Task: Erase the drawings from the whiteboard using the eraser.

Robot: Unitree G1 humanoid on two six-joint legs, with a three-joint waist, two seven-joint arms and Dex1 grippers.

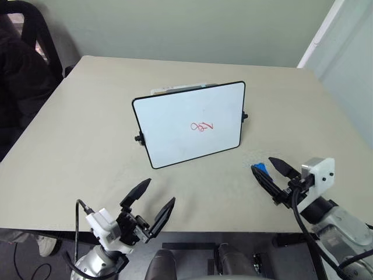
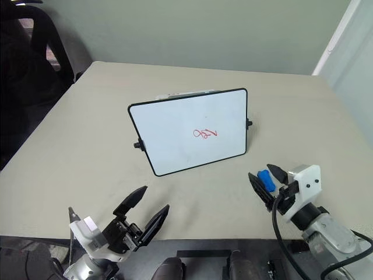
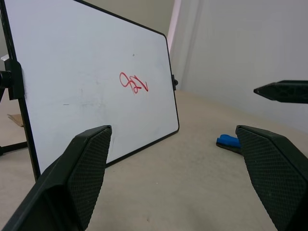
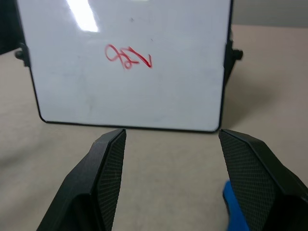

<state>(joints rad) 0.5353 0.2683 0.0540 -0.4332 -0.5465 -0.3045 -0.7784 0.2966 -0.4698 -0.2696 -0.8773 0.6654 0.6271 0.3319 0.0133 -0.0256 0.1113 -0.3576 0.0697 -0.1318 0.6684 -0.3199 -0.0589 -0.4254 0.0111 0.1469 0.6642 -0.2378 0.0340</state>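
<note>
Eraser [image 2: 266,179] lies on table [image 1: 87,146] just beside my right gripper [image 2: 263,179], near whiteboard [image 1: 189,123] lower right corner. My jaws wide, empty. Eraser looks small, light, rigid; pinch across narrow waist. Drawings [image 1: 201,126] unerased. Left gripper [image 1: 148,205] wide, idle.

Both arms are held forward and low. The left pincer [image 1: 148,202] has its fingers spread wide, and the right pincer [image 1: 270,167] is also open.

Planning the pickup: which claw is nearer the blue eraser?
Right. The right claw sits right at the eraser; the left claw is far across the table.
</note>
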